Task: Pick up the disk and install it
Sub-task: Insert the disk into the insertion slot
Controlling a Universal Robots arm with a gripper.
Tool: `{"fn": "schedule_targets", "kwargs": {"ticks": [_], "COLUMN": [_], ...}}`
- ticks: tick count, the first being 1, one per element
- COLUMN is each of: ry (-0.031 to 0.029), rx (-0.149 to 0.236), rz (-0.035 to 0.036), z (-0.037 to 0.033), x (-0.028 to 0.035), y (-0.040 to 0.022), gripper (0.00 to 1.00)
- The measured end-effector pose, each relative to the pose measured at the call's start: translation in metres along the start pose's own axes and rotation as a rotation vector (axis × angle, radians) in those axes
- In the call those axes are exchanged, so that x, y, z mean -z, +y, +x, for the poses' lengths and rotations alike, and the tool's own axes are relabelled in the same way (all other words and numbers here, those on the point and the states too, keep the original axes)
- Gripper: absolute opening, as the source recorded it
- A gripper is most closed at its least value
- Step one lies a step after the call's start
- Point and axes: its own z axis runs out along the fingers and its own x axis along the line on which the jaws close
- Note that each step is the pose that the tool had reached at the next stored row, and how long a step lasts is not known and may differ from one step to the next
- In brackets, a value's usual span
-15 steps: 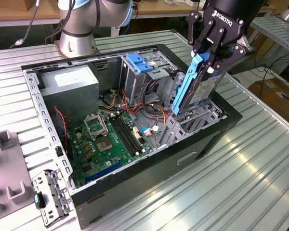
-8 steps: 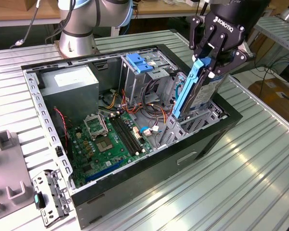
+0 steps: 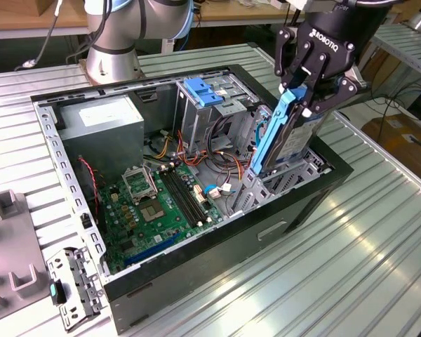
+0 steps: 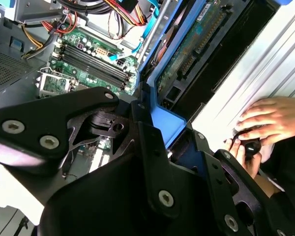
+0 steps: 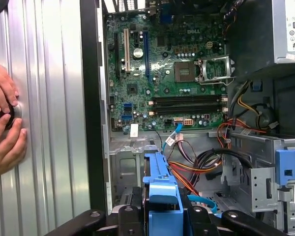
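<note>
The black robot hand (image 3: 302,95) is clamped tight on the upper end of the flat, rectangular, silver-grey metal disk (image 3: 296,144), with one finger on each side of it. The disk stands steeply tilted. Its top rises above the rim of the open black computer case (image 3: 231,239) and its lower end is down inside, at the exterior view's right end of the case. A bright blue plastic bracket rail (image 3: 270,137) runs along the disk's near edge. I cannot tell whether the lower end is touching the grey metal bay beneath it.

In the second wrist view the blue bracket (image 4: 172,125) sits right between the black finger links, and the disk's green circuit-board underside (image 4: 196,54) stretches away from the camera. In the first wrist view the blue end of the disk (image 5: 162,196) pokes up between the links, just above a tangle of orange and black cables (image 5: 201,162).

Deeper in the case lies the green motherboard (image 3: 161,203), flat on the floor. The large grey box with a white sticker (image 3: 102,119) sits at the exterior view's left end. An upright metal cage with a blue plastic latch (image 3: 200,91) on top stands between that box and the disk.

Outside the case, on the ribbed silver metal counter (image 3: 351,267), a person's fingers (image 5: 2,123) curl around a small round black object (image 4: 250,146).
</note>
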Motion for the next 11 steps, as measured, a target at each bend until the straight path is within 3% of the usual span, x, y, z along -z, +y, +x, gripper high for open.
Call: {"fn": "schedule_targets", "kwargs": {"ticks": [5, 11], "ry": [0.0000, 0.0004], "rx": [0.000, 0.000], "rz": [-0.0027, -0.0030], "z": [0.0000, -0.0001], "x": [-0.0052, -0.0067], "y": [0.0000, 0.0000], "gripper": [0.37, 0.37]}}
